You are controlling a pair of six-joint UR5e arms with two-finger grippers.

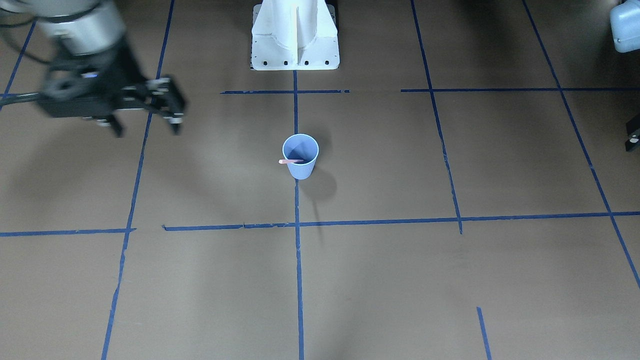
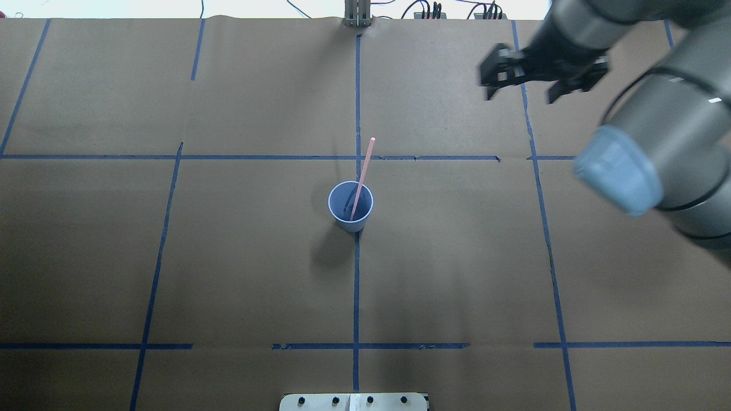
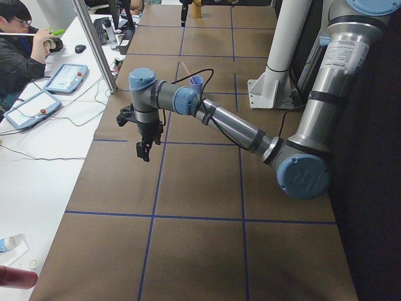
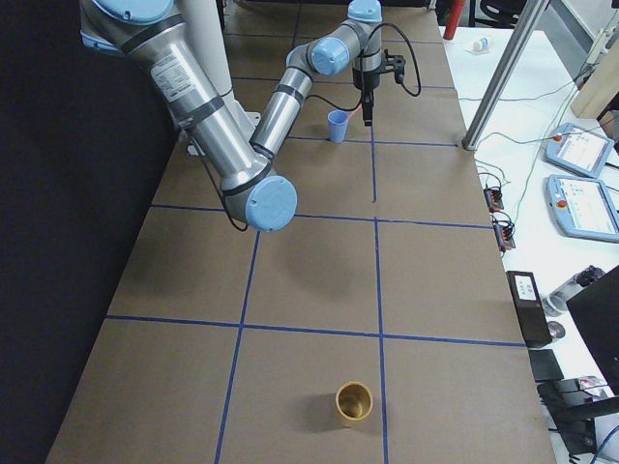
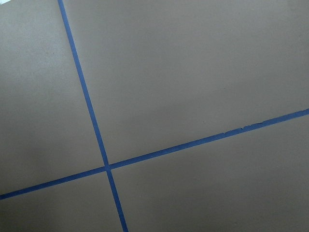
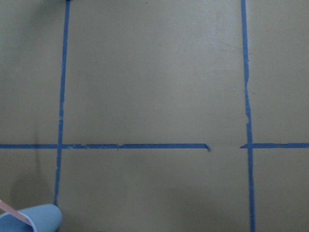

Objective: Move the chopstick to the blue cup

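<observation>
The blue cup (image 2: 349, 220) stands upright at the middle of the brown table, on a blue tape line. One pale pink chopstick (image 2: 364, 171) stands in it, leaning on the rim, its top pointing away from the robot. The cup (image 1: 300, 170) and the stick (image 1: 290, 161) also show in the front-facing view. My right gripper (image 2: 521, 94) is open and empty, raised well to the far right of the cup; it also shows in the front-facing view (image 1: 147, 132). The right wrist view catches the cup's (image 6: 34, 220) rim at its bottom left. My left gripper (image 3: 144, 150) hangs over bare table far from the cup; it is open.
The white robot base (image 1: 295, 45) stands at the near table edge. A brown cup (image 4: 353, 401) stands far down the table on my right. An operator (image 3: 19, 44) sits at a side desk with tablets (image 3: 66, 76). Blue tape lines cross the table.
</observation>
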